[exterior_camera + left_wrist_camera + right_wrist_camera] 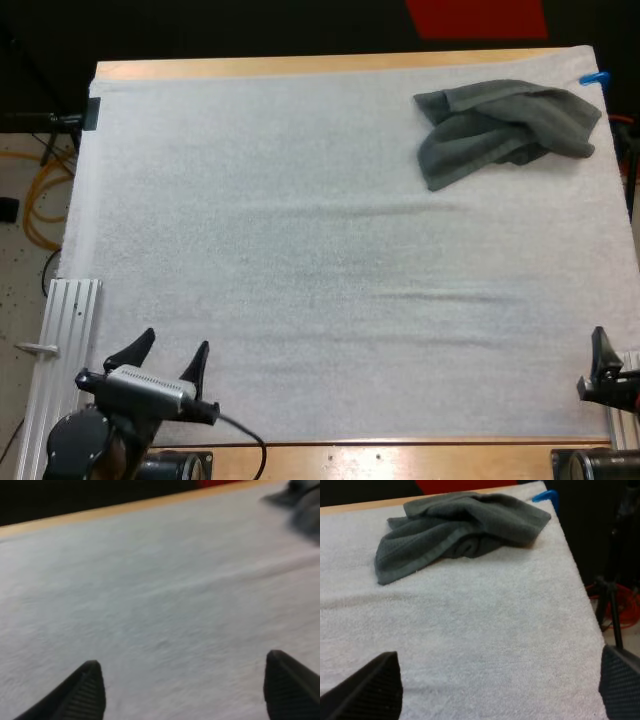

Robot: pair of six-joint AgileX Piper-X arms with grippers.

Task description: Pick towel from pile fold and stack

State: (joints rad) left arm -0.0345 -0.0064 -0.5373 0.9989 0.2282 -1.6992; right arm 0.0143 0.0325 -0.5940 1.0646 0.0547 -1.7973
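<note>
Towel (505,128), crumpled dark grey-green cloth, is lying at white mat's (300,250) far right corner; my left gripper (175,342) and half-cropped right gripper (497,654) are gaping, released.

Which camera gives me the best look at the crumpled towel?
The right wrist view: the crumpled towel lies whole and close, folds plain. The high view shows the towel whole but distant, at the far right corner of the mat. The left wrist view catches just an edge of the towel.
</note>
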